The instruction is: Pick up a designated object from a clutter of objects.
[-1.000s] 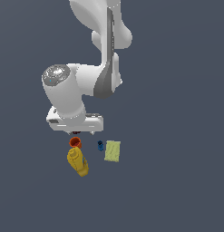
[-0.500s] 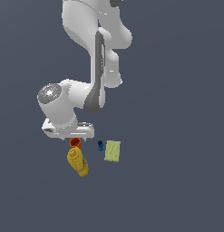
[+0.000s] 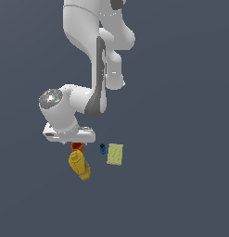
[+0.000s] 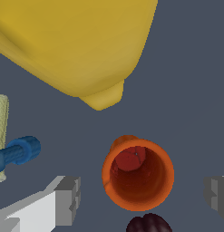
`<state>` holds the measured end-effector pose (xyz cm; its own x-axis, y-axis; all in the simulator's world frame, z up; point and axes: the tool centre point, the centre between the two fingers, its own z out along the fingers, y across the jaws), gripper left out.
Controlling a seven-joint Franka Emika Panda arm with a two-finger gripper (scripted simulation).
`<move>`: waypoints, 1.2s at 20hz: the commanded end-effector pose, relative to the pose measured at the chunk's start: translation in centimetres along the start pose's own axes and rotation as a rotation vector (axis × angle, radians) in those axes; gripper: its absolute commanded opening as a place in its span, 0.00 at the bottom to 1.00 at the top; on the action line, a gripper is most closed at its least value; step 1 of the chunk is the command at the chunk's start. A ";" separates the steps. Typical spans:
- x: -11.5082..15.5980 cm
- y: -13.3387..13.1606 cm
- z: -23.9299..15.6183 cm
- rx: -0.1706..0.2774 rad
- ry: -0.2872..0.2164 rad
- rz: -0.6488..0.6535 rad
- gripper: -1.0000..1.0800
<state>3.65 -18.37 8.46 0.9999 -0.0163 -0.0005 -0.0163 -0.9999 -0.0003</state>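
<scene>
1. One smooth, hollow orange cup (image 4: pixel 138 174) stands upright between the spread fingers (image 4: pixel 68 199) of the end effector (image 4: pixel 143 195), untouched.
2. One glossy yellow bottle (image 4: pixel 72 43), one dark maroon lump (image 4: pixel 148 224), one blue piece (image 4: pixel 18 153) lie near.

Background: a single uniform slate-grey ground (image 3: pixel 181 185) fills the exterior view edge to edge, without visible walls, furniture, windows or horizon. Lighting is even and diffuse; the wrist view shows the same flat grey surface.
</scene>
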 end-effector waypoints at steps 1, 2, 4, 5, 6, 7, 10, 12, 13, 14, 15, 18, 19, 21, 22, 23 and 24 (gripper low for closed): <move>-0.1 0.0 0.8 0.000 -0.001 0.000 0.96; -0.1 0.0 1.2 0.000 0.000 0.000 0.96; -0.1 0.0 2.3 0.000 0.000 0.000 0.96; -0.1 0.0 2.8 0.000 0.000 0.000 0.96; -0.1 0.0 3.3 0.000 0.000 -0.001 0.96; -0.1 0.0 3.7 0.000 0.000 -0.001 0.96; -0.1 0.1 4.5 0.000 0.000 -0.001 0.96; 0.0 0.1 4.6 0.000 0.001 -0.001 0.96; 0.0 0.1 4.7 0.000 0.001 -0.001 0.96; 0.0 0.1 4.7 0.000 0.001 -0.001 0.00; 0.0 0.1 4.7 0.000 0.001 -0.001 0.00; 0.0 0.1 4.7 0.000 0.001 -0.001 0.00; 0.0 0.1 4.7 0.000 0.001 -0.001 0.00; 0.0 0.1 4.7 0.000 0.001 -0.001 0.00; 0.0 0.1 4.7 0.000 0.001 -0.001 0.00; 0.0 0.1 4.7 0.000 0.001 -0.001 0.00; 0.0 0.1 4.6 0.000 0.001 -0.001 0.00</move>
<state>3.63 -18.47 3.87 0.9999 -0.0157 0.0003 -0.0157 -0.9999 0.0001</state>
